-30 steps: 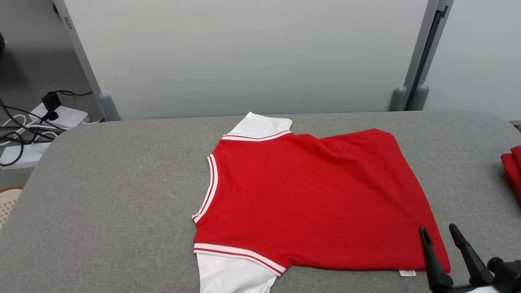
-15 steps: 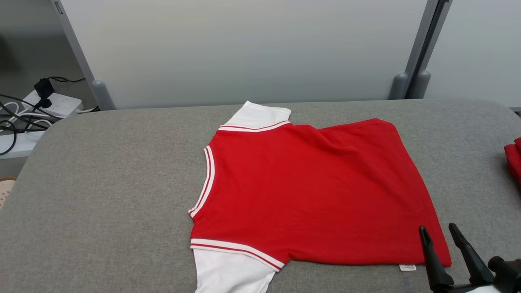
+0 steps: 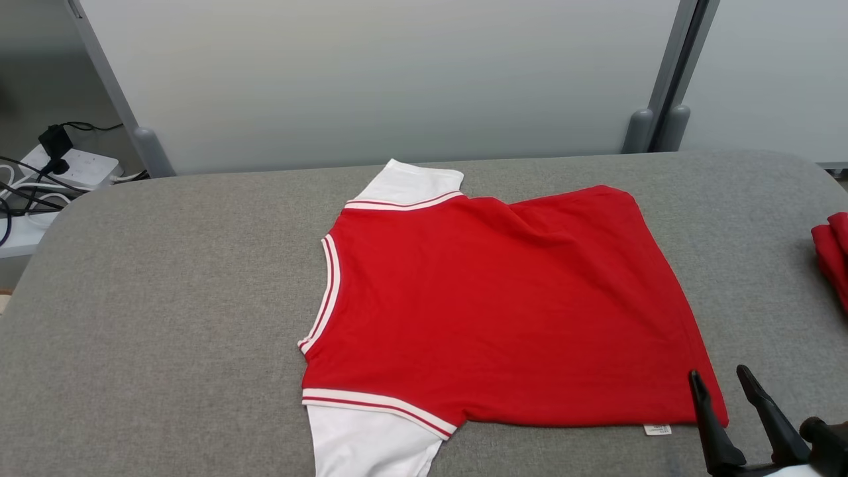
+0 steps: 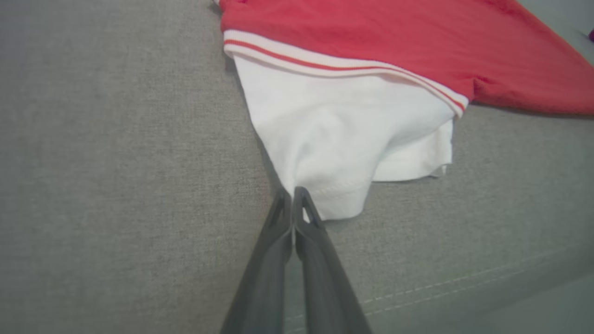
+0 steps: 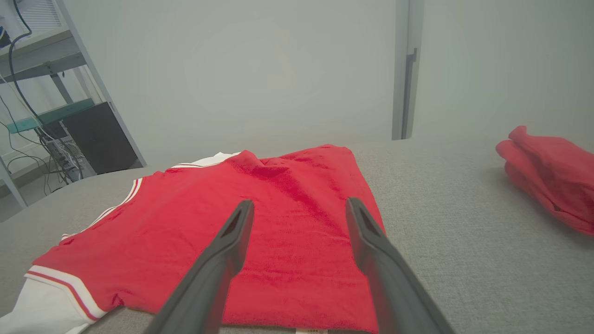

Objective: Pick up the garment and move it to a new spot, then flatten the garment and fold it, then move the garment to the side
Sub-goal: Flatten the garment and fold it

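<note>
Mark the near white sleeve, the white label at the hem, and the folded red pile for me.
white sleeve [image 4: 343,125], left wrist view, middle of the sleeve's cloth.
label [image 3: 657,430], head view, centre of the white tag.
folded red pile [image 5: 547,171], right wrist view, its upper fold.

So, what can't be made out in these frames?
Sleeve: head view, cut off by the bottom edge.
Label: head view, print too small to read.
Red pile: head view, cut off by the right edge.
Left gripper: left wrist view, shut at the sleeve hem; its fingers hide any pinched cloth.
</note>
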Robot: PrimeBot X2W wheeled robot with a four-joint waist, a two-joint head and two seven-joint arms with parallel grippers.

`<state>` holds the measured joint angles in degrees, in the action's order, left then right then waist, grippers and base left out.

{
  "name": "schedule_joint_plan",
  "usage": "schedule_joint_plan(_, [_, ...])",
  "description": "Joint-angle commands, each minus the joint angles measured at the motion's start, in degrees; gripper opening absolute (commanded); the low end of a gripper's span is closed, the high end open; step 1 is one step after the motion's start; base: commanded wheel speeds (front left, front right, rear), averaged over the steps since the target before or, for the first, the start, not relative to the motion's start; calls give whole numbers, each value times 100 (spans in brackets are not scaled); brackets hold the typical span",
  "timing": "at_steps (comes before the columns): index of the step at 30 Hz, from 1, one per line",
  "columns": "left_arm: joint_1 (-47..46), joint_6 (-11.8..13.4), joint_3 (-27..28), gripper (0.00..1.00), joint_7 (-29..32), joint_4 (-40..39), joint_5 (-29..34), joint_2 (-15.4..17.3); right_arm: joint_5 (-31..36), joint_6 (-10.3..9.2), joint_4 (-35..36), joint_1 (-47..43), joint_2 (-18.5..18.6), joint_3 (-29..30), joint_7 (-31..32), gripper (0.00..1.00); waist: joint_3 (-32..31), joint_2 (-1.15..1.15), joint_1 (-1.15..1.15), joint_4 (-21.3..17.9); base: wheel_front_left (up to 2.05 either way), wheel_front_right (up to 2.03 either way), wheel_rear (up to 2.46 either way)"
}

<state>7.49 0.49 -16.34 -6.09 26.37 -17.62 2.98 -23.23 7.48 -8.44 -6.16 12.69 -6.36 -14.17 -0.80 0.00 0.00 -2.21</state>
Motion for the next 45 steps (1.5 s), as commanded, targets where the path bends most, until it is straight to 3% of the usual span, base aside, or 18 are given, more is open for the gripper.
schedule_joint_plan(1, [-292,-15,199,0,-89,-112,-70,29,-52,1,14,149,159,-91,-83,100,9,0,0,28,0,0,0])
schedule_joint_plan(14, [-166,222,517,0,-45,-905,-145,439,-458,1,-1340,281,186,132,-83,100,117,0,0,262,0,0,0])
schedule_joint_plan(29, [-146,357,443,0,217,-1598,-156,527,-1404,1,-2950,1105,241,-645,-80,100,337,0,0,413,0,0,0])
schedule_joint_plan(31, [-160,361,428,0,232,-1639,-156,536,-1520,1,-3100,1200,234,-744,-80,86,340,0,0,424,0,0,0])
schedule_joint_plan(33, [-168,370,422,0,241,-1679,-160,543,-1647,1,-3254,1279,238,-868,-80,51,335,0,0,430,0,0,0])
schedule_joint_plan(34, [-169,374,418,0,249,-1694,-164,546,-1705,1,-3314,1315,249,-931,-80,43,330,0,0,432,0,0,0])
schedule_joint_plan(35, [-171,378,412,0,258,-1711,-165,550,-1749,1,-3366,1347,265,-997,-80,28,323,0,0,435,0,0,0])
schedule_joint_plan(36, [-172,382,407,0,268,-1729,-169,552,-1786,1,-3409,1367,282,-1070,-80,0,316,0,0,436,0,0,0])
schedule_joint_plan(45, [-107,292,346,0,572,-2229,-373,562,-1710,1,-3015,1355,634,-1092,-82,0,266,0,0,393,0,0,0])
